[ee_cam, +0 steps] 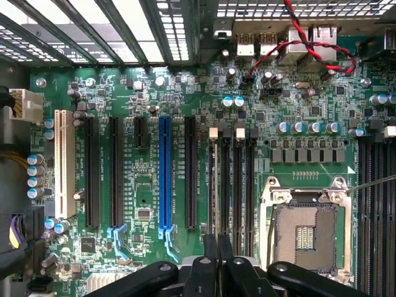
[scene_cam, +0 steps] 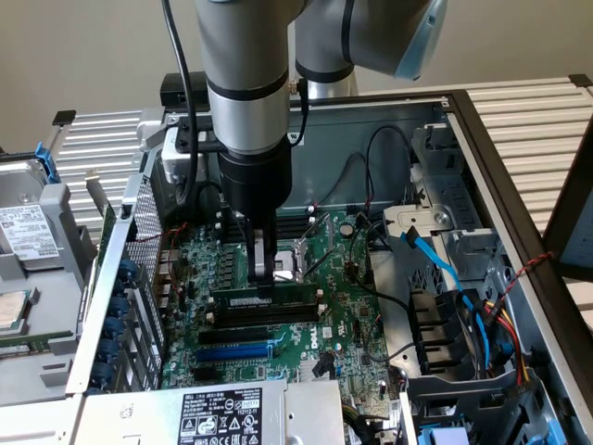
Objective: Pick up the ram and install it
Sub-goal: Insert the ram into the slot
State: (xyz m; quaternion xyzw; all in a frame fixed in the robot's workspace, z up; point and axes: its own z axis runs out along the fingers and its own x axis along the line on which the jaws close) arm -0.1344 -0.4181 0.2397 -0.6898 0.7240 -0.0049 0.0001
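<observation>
Tool (scene_cam: 264, 281) on ram (scene_cam: 289, 300) amid slots (scene_cam: 241, 331)

we hold our arm (scene_cam: 243, 74) upright, its last link and wrist pointing straight down. our gripper (scene_cam: 264, 271) hangs below it, its slim fingers drawn close together and pinching the top edge of the ram (scene_cam: 287, 300). in the wrist view our black fingers (ee_cam: 204, 272) sit almost touching, their linkage bars splayed to either side.

This looks to us like a computer workshop or lab. We see an open grey metal computer case (scene_cam: 363, 116) on a slatted metal surface (scene_cam: 537, 111), its big green board (ee_cam: 142, 93) bare, and a grey robot arm (scene_cam: 246, 74) with a black claw (scene_cam: 264, 276).
</observation>
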